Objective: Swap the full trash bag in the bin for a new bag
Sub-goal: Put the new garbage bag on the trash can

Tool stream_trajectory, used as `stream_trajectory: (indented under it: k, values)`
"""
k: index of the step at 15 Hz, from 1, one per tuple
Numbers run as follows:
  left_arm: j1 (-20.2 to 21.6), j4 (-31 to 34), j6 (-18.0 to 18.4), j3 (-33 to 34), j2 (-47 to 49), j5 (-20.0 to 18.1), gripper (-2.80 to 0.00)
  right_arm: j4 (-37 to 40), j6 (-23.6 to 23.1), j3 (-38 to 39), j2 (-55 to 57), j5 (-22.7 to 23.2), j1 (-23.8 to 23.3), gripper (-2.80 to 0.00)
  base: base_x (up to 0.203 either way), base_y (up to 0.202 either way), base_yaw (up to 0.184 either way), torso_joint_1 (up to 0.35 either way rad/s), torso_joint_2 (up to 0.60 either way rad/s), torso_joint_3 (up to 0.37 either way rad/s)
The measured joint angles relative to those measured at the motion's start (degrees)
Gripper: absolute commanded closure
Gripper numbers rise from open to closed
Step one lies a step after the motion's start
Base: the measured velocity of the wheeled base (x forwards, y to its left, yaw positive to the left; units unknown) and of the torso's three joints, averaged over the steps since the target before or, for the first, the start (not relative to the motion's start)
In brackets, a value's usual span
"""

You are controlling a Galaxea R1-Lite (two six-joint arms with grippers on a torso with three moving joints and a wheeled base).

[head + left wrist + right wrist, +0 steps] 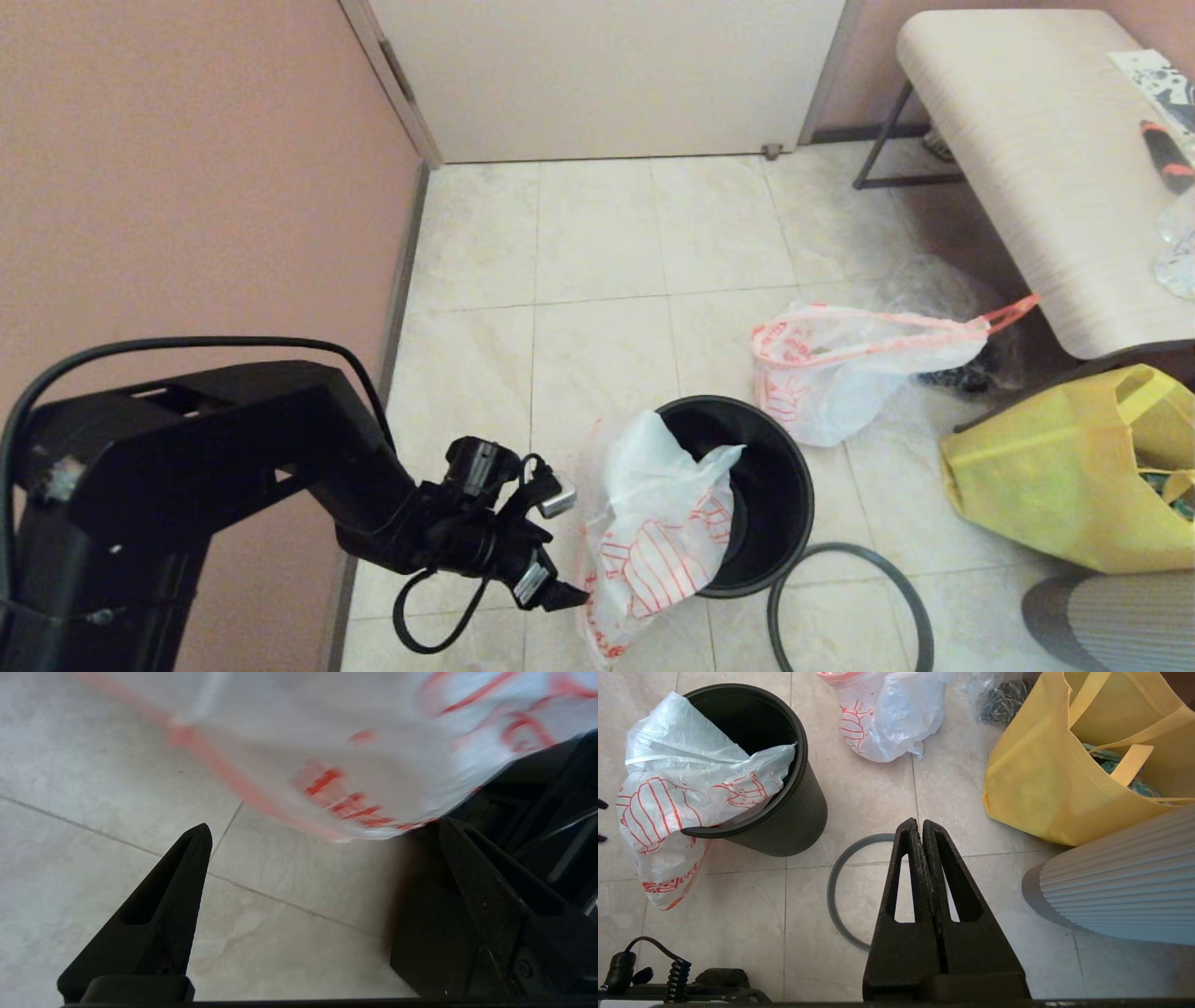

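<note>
The bin (761,504) is standing upright on the tiled floor (597,271), with the new bag (658,532) hanging limp over its near-left rim, part inside and most of it trailing down the outer wall to the floor. The left gripper (569,593) is hovering low just beside the draped bag, its jaws spread wide and holding nothing. The rim ring (845,607) is lying flat on the floor, near the bin's base. The right gripper (920,828) is hanging above that ring with its jaws pressed together, empty. The full bag (840,373) is sitting behind the bin, near the bench (1036,159), and a yellow bag (1064,476) is standing to the right.
</note>
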Motion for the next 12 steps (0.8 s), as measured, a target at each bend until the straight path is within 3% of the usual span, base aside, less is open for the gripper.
stream_trajectory:
  k: [5,12]
  values:
    - [-7.5,-1.7,-3.0,4.0,-1.3,10.8,-2.8,0.0,0.0,0.0,0.0,0.0,0.0,0.0,0.0,0.0,0.0,0.0,0.0,0.0]
    - [-15.3,-18.1,-3.1,8.6,1.6,20.5,-2.8,0.0,0.0,0.0,0.0,0.0,0.0,0.0,0.0,0.0,0.0,0.0,0.0,0.0]
